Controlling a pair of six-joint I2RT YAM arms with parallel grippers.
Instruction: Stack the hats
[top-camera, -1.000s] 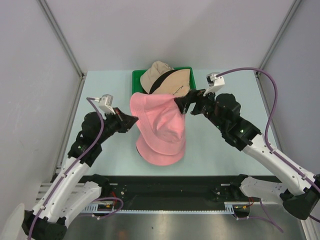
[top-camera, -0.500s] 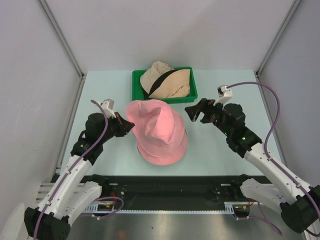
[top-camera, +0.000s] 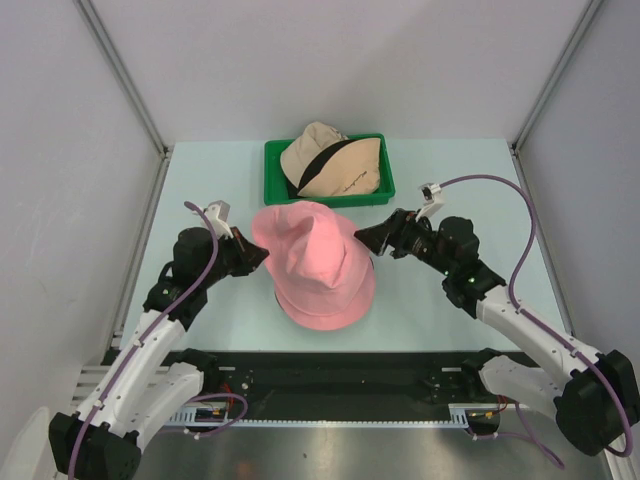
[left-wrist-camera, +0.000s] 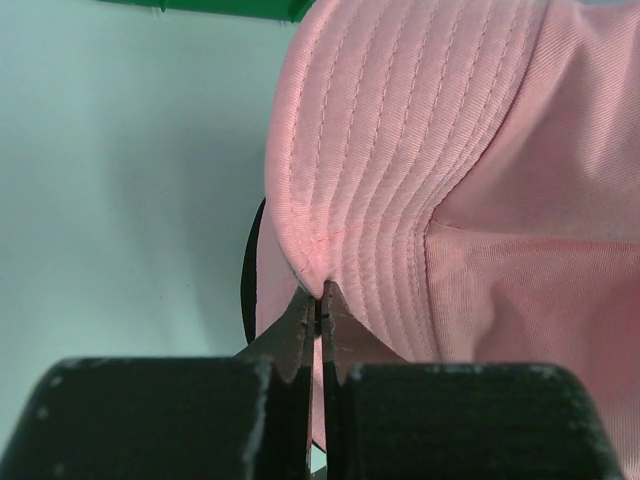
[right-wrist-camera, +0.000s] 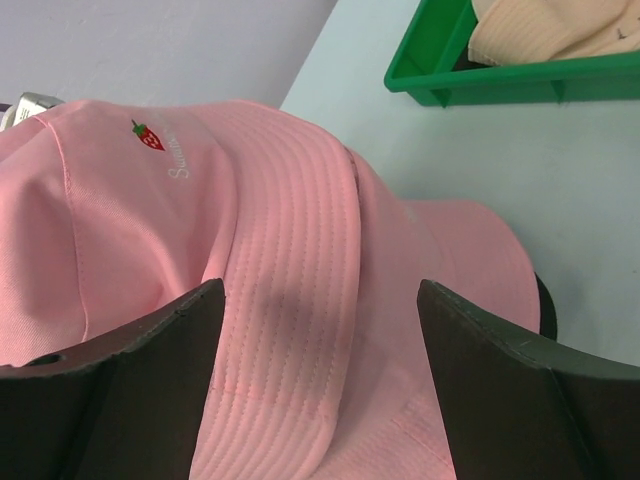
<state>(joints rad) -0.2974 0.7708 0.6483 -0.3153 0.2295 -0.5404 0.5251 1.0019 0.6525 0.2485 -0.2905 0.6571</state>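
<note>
Tightly, left hand (left-wrist-camera: 320, 300) pinches the pink hat (left-wrist-camera: 400, 150) by its brim; right hand (right-wrist-camera: 320, 287) spread wide alongside.

Upper pink hat (top-camera: 312, 245): sat crumpled on top of the lower one, mid-table.
Lower pink hat (top-camera: 325, 308): its brim showed beneath, toward the near edge.
Left gripper (top-camera: 262, 254): closed, at the upper pink hat's left brim.
Right gripper (top-camera: 366, 237): just beside that hat's right side.
Green tray (top-camera: 272, 172): stood behind the pink hats, apart from them.
Beige hat (top-camera: 350, 172): lay in the tray, a black strip across it.
</note>
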